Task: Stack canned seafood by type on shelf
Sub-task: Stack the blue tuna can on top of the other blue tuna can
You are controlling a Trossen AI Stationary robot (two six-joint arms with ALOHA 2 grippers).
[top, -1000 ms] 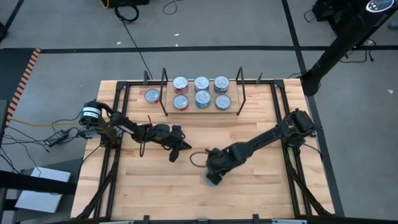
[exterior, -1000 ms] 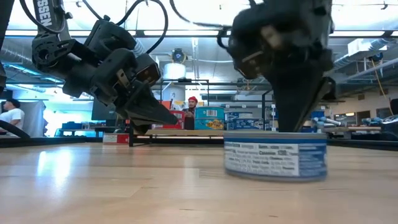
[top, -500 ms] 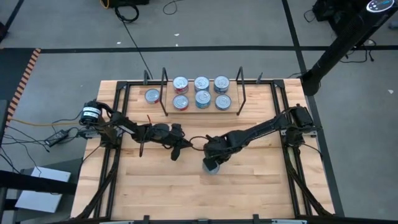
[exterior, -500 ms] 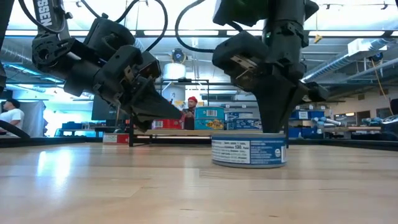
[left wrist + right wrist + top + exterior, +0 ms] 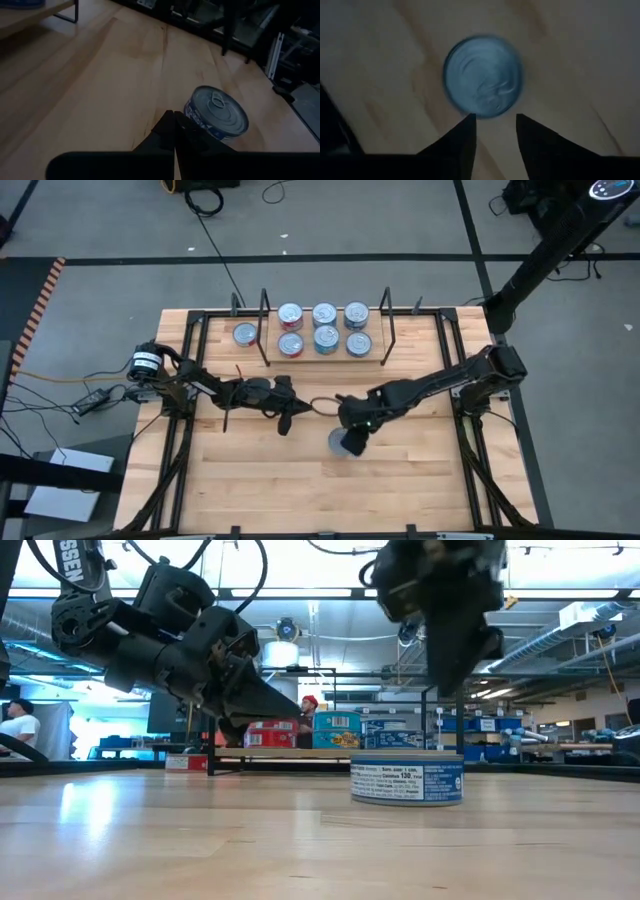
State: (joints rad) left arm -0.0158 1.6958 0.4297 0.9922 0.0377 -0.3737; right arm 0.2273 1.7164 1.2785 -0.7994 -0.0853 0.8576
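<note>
Wooden tabletop [image 5: 150, 840], blue-label tin [image 5: 407, 778], "130" legible

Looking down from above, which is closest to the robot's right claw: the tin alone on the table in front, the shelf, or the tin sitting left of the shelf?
From the right claw:
1. The lone tin, right beside it near the table's middle.
2. The shelf, farther back, holding six tins.
3. The tin left of the shelf, at the back left, farthest.

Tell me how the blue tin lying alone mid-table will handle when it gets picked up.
The blue tin looks rigid. Low and flat on its base, it is unlikely to tip. Its shiny lid may be slippery, so the curved sides probably suit the fingers better.
</note>
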